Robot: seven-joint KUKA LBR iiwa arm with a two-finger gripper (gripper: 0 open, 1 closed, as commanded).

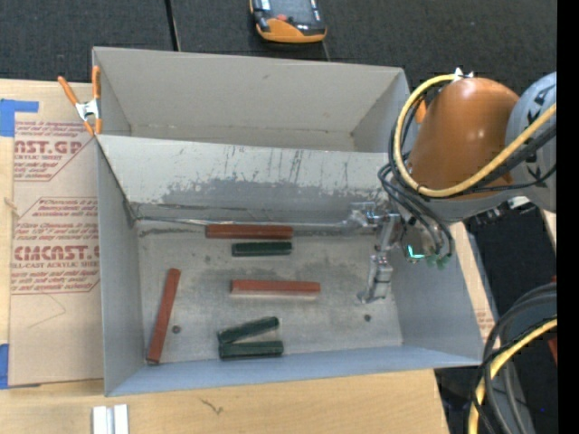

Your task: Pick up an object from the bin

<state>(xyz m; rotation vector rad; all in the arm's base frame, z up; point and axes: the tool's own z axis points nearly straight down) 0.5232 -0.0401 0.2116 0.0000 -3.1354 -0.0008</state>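
Grey metal forms the bin (271, 107), and on its floor we count six slim bars. From the camera view, the gripper (373, 292) hangs low over a bare patch of floor near the bin's right wall, with nothing visibly caught in it. We cannot tell whether it stands apart or together.

The nearest thing is a reddish-brown bar (274, 287) lying flat at the middle of the floor. Its long axis runs parallel to the bin's front wall, so its right end points almost straight at the gripper and stops just short of it.

A second reddish-brown bar (249, 231) and a dark green bar (262, 249) lie nearer the back wall. A third reddish-brown bar (163, 316) lies along the left wall, and a pair of dark green bars (251, 350) sits by the front wall.

We judge that a pick of the middle bar calls for a shift towards the left wall, closing across the bar's narrow width.
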